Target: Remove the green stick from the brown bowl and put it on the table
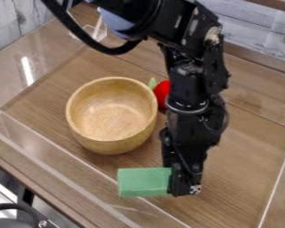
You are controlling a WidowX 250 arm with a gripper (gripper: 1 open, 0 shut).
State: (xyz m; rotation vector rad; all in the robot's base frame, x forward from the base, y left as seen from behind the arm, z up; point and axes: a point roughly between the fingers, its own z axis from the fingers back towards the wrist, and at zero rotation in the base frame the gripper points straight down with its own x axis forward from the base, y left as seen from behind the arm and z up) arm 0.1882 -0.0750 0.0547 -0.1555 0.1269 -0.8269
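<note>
The green stick (142,183), a flat mint-green block, hangs just over the table (61,98) near its front edge, outside the brown bowl (109,113). My gripper (174,183) points almost straight down and is shut on the block's right end. The bowl sits upright to the left of the arm, a short way behind the block, and its inside looks empty.
A red round object with a green stem (160,88) lies behind the bowl, partly hidden by the arm. Low clear acrylic walls (50,147) border the table on all sides; the front wall runs close to the block.
</note>
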